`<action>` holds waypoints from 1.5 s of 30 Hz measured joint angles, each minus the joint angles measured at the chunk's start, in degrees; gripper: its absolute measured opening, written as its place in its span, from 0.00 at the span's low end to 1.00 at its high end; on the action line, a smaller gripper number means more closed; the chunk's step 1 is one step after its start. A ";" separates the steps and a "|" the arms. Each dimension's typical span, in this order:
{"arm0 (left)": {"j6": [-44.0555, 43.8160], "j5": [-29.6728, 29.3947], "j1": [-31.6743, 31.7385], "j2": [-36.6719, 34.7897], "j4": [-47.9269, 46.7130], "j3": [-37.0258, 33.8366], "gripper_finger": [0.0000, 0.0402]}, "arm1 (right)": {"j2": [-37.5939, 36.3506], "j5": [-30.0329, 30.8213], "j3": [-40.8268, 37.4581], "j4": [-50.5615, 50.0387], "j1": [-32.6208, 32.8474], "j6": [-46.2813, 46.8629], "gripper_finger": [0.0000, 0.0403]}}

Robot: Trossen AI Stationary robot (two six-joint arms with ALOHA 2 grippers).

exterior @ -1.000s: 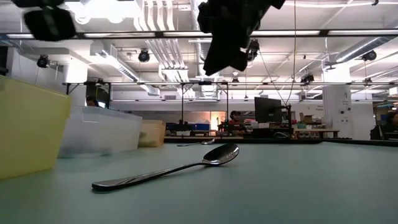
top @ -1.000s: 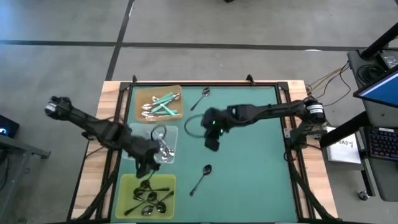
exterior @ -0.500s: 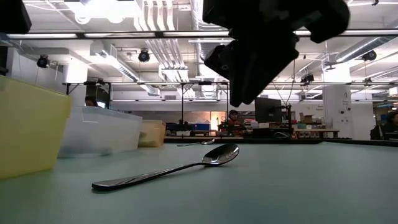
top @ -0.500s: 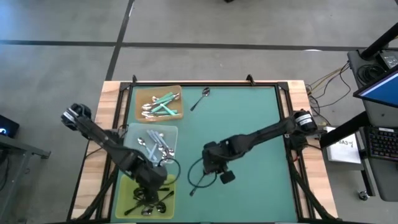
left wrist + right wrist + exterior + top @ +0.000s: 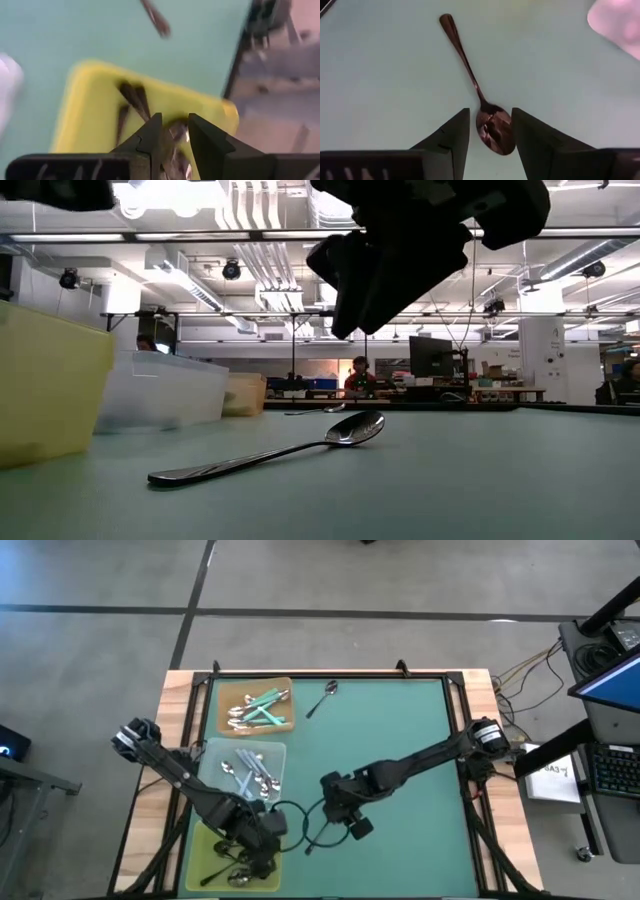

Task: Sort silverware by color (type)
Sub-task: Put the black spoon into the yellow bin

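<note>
Both arms had swung toward six o'clock: left gripper (image 5: pixel 262 852), fingers slightly apart, over the yellow tray (image 5: pixel 205 845); right gripper (image 5: pixel 490 122), fingers apart, above a black spoon (image 5: pixel 481 107).

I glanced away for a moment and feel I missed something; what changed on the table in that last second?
The left gripper swung from the clear tray to over the yellow tray. The right gripper came down the table to the black spoon, jaws part open above its bowl. The spoons lying on the table stayed put.
</note>
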 joint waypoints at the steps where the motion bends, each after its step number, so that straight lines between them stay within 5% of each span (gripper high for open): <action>1: 0.41 -2.80 0.00 0.10 -0.07 0.58 0.19 | 0.00 0.00 -0.17 0.64 0.00 -0.58 0.34; 11: 0.72 -21.36 -1.57 -1.31 -0.66 2.49 0.19 | 3.44 -0.08 -1.48 9.22 0.00 1.21 0.31; 24: 0.97 -29.40 -6.44 -2.61 -3.00 2.10 0.19 | 11.42 -1.98 -0.78 12.94 0.00 4.15 0.30; 31: -0.12 -29.74 -8.12 -4.38 -6.57 1.37 0.19 | 12.86 -3.13 -0.65 13.31 0.04 4.00 0.24; 45: -4.56 -39.91 -10.29 -5.77 -13.43 1.33 0.19 | 12.96 -2.62 -1.17 7.67 0.42 -4.44 0.03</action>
